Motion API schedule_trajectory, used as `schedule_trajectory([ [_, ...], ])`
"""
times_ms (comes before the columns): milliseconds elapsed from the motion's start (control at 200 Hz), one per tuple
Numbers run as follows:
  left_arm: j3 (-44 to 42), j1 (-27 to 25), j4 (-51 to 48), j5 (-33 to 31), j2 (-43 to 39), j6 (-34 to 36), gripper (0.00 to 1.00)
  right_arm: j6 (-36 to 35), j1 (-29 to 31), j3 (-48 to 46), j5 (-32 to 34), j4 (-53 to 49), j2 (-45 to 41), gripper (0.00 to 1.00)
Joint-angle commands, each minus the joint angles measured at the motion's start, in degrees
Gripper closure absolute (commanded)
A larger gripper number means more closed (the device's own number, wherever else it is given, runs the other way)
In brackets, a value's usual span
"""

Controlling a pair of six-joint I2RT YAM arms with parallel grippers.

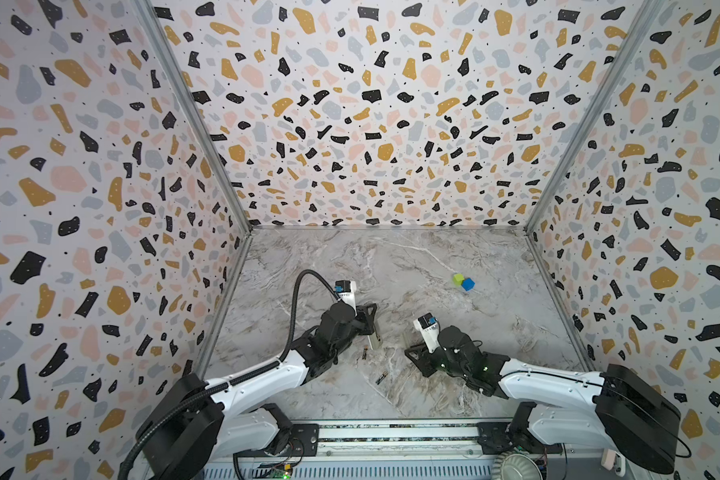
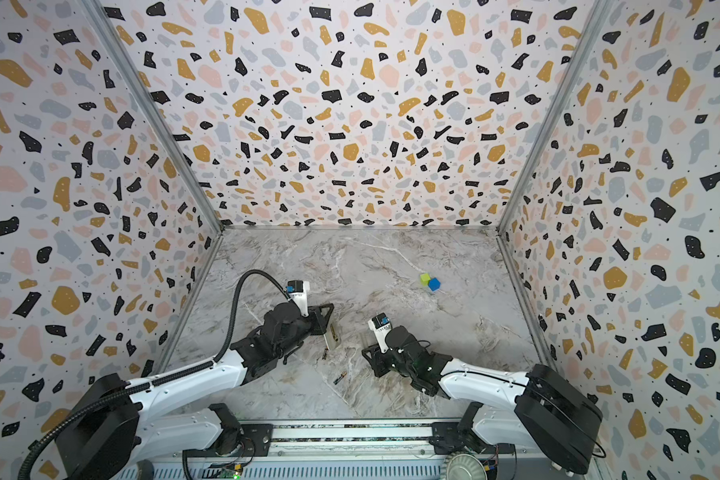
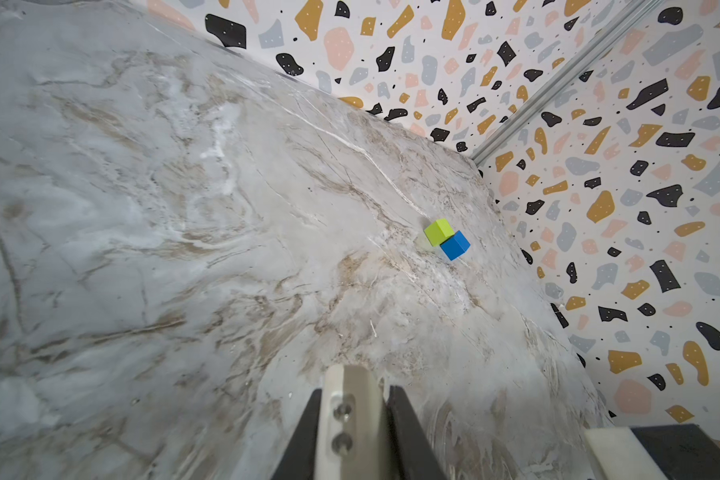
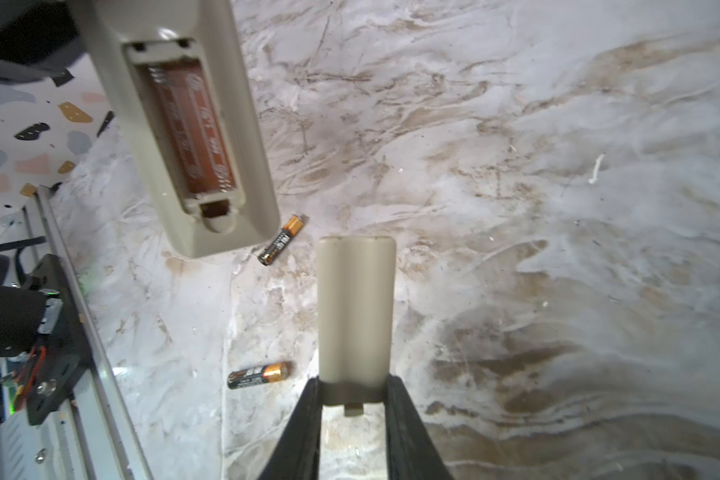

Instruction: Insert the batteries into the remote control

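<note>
Counted over all views, there are 2 batteries, 1 remote control, 1 loose battery cover, 2 cubes and 2 grippers.

Both batteries lie on the marble table, near the front and between the arms. 1 battery is just beside the remote control, and the other battery lies nearer the front rail, apart from the first. The left gripper is clamped narrow on the remote control. The right gripper pinches 1 end of the battery cover, with its jaws set a little apart around it. The green cube and the blue cube touch each other, well apart from everything else.

Both top views show the whole layout, but the remote is only a pale sliver there. Only the right wrist view shows its back, where the open battery bay has a reddish-brown floor. That view also shows the copper ends of both batteries. The left wrist view shows the remote's edge, with 2 screws, between black fingers. It also shows both cubes, but neither battery. I cannot tell whether the remote's lower end touches the table.
</note>
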Motion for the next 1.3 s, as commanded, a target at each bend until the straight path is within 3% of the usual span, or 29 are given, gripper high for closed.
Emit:
schedule_trajectory([
  [0,-1.50,1.54,1.33,3.12,-3.33,2.29,1.00,-1.06,0.11,0.70,3.76,-4.79,0.94,0.77],
  [766,-8.85,4.78,0.68,5.81,-13.00,2.02,1.00,-3.39,0.33,4.81,11.00,-13.56,8.11,0.74],
  [946,-9.46,4.95,0.08,5.64,-14.33,1.88,1.00,-3.45,0.57,5.44,11.70,-14.52,7.79,0.64],
  [1296,-9.88,5.30,-0.72,5.24,-15.67,1.94,1.00,-3.67,3.17,8.61,15.31,-20.74,1.98,0.34],
])
